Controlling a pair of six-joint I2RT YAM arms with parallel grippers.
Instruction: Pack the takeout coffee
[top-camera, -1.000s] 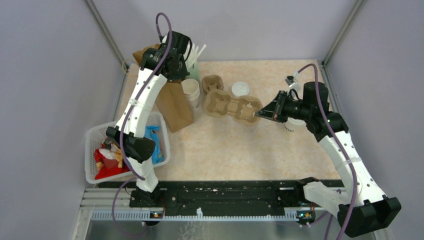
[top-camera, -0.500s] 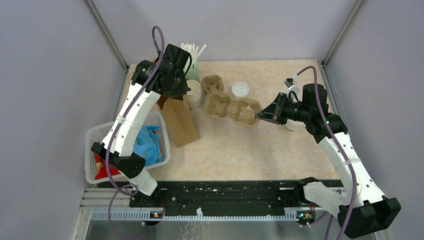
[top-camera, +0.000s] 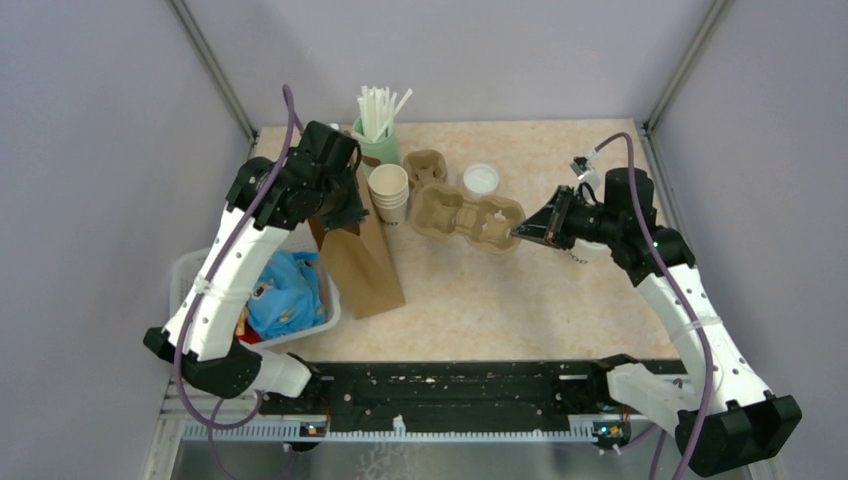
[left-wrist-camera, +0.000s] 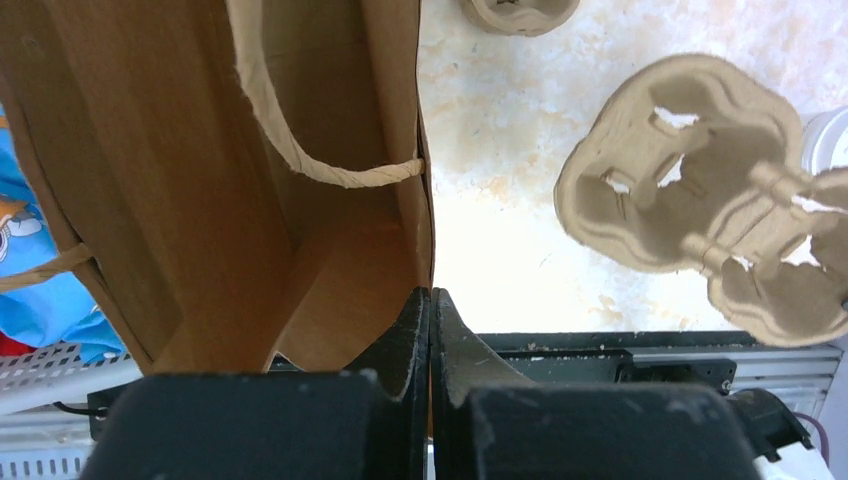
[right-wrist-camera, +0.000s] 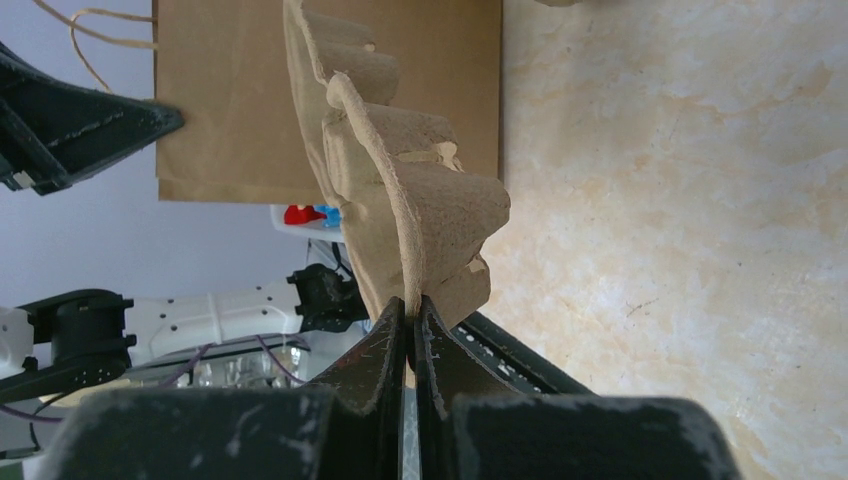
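The takeout coffee (top-camera: 481, 179), seen from above as a round white lid, stands behind the brown pulp carrier tray (top-camera: 462, 215). The edge of the white object under my right wrist shows in the left wrist view (left-wrist-camera: 828, 140). My right gripper (top-camera: 515, 233) is shut on the tray's right rim (right-wrist-camera: 400, 200), with the tray held tilted at the fingertips (right-wrist-camera: 410, 305). My left gripper (top-camera: 349, 214) is shut on the top edge of the open brown paper bag (top-camera: 358, 260). The left wrist view looks into the bag's mouth (left-wrist-camera: 330, 230), with the fingers (left-wrist-camera: 430, 300) pinching its rim.
A stack of lidless paper cups (top-camera: 390, 190), a green holder of white straws (top-camera: 378, 120) and a small pulp carrier (top-camera: 425, 165) stand at the back. A white basket (top-camera: 310, 333) with snack packets (top-camera: 285, 295) sits at the left. A white object (top-camera: 592, 250) lies partly hidden under my right wrist.
My left arm has swung toward the near side, drawing the paper bag with it and uncovering the straws and cup stack. The right gripper and tray barely moved.
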